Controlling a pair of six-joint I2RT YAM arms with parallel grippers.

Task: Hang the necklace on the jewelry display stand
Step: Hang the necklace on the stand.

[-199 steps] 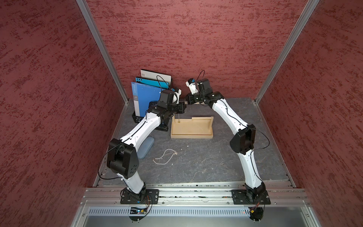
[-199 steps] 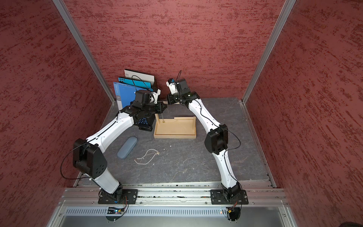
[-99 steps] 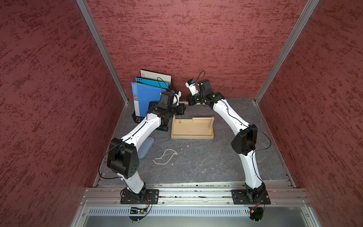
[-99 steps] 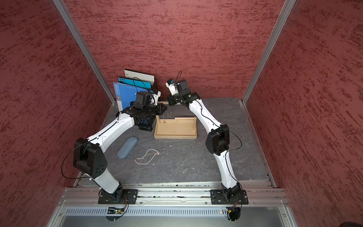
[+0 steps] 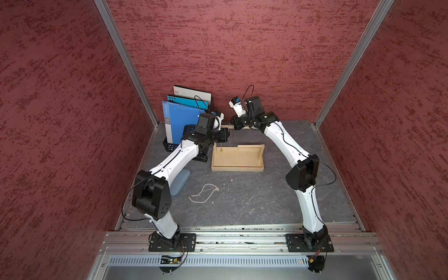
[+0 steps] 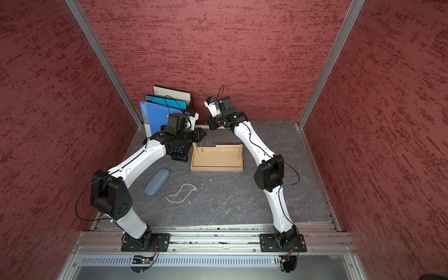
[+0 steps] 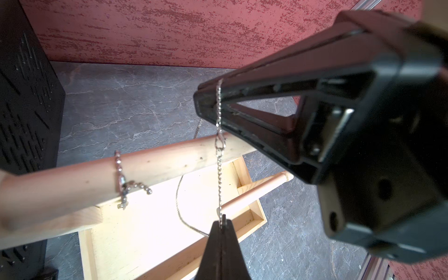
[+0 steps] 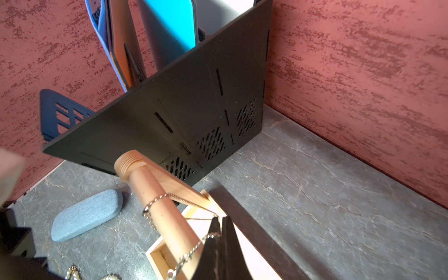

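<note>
The pale wooden jewelry display stand [image 5: 237, 158] [image 6: 216, 158] stands at the back middle of the table. Both grippers hover by its crossbar [image 7: 150, 167] [image 8: 155, 194], close to each other. A silver chain necklace [image 7: 219, 169] is stretched between them. My left gripper [image 7: 223, 224] [image 5: 226, 135] is shut on the chain's end. My right gripper [image 8: 221, 224] [image 7: 208, 101] [image 5: 234, 124] is shut on the chain just above the clasp. A thin loop of it hangs into the tray. A short link chain [image 7: 118, 169] [image 8: 155, 202] lies looped over the crossbar.
A black mesh file rack [image 5: 184, 143] [image 8: 169, 116] with blue folders stands left of the stand, close to my left arm. A blue-grey case [image 6: 157, 181] [image 8: 87, 214] and a bead necklace [image 5: 203, 194] [image 6: 181, 194] lie on the grey table in front.
</note>
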